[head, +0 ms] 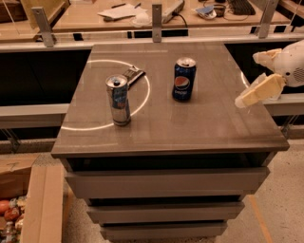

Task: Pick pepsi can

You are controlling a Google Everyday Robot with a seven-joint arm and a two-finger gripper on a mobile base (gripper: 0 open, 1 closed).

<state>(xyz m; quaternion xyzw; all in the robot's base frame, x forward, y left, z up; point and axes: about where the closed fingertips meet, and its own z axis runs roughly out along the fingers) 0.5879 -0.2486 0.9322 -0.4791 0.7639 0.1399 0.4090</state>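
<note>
The pepsi can (184, 79), short and dark blue with a round red-white-blue logo and a silver top, stands upright right of the middle of the grey table top (190, 123). My gripper (248, 79) hangs at the table's right edge, to the right of the can and well apart from it. Its two cream fingers (260, 90) are spread apart with nothing between them.
A taller, slimmer silver can (118, 99) stands upright on the left part of the table. A small dark flat object (132, 75) lies behind it. A shelf with papers and clutter (142, 14) runs behind the table. Drawers sit below the table top; a box (28, 209) stands on the floor at lower left.
</note>
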